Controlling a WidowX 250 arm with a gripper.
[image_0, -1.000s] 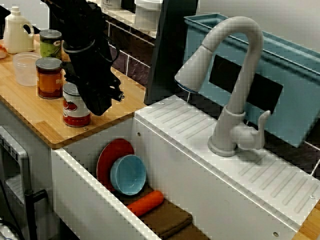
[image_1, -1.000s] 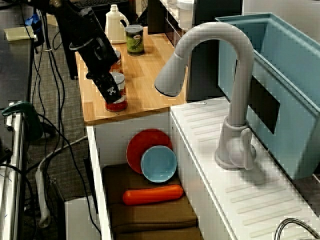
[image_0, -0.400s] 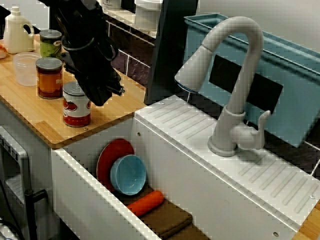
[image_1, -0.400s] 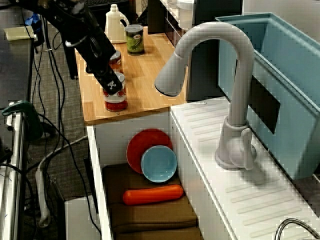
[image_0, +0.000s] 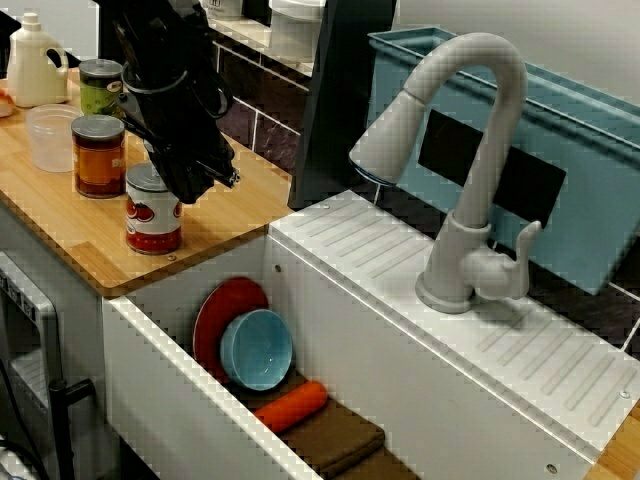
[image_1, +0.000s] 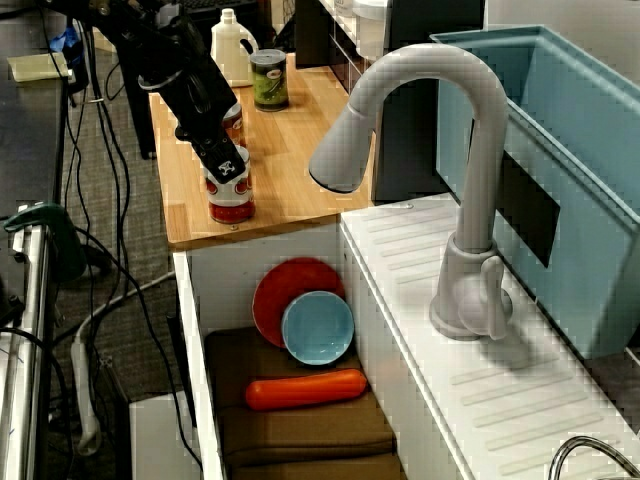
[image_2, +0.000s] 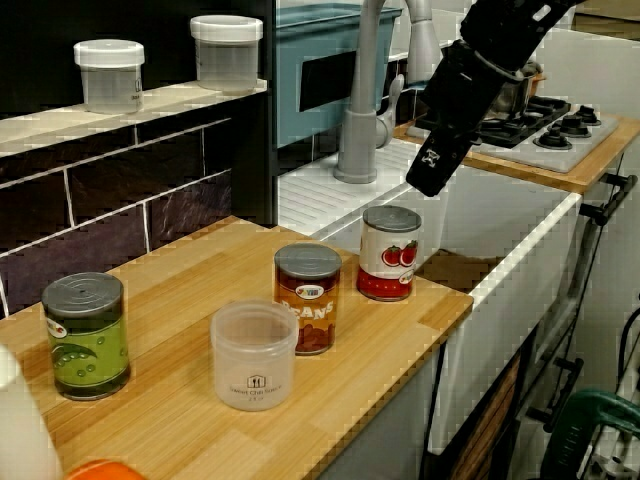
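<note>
Side view: end effector (image_2: 432, 176) above tomato can (image_2: 389, 254), near counter (image_2: 440, 308) edge.

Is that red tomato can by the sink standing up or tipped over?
Upright: the tomato can stands on its base on the wooden counter, flat lid facing up. The fingers hang just above it.

I can't read any full word from here. Brown-label can (image_2: 307, 298): white lettering across the label, too blurred to read. Clear plastic tub (image_2: 253, 355): small dark cutlery symbol with fine print under it, unreadable. Gripper (image_2: 431, 178): small white mark near its tip, can't make it out. Tomato can (image_2: 389, 253): tomato pictures only.
</note>
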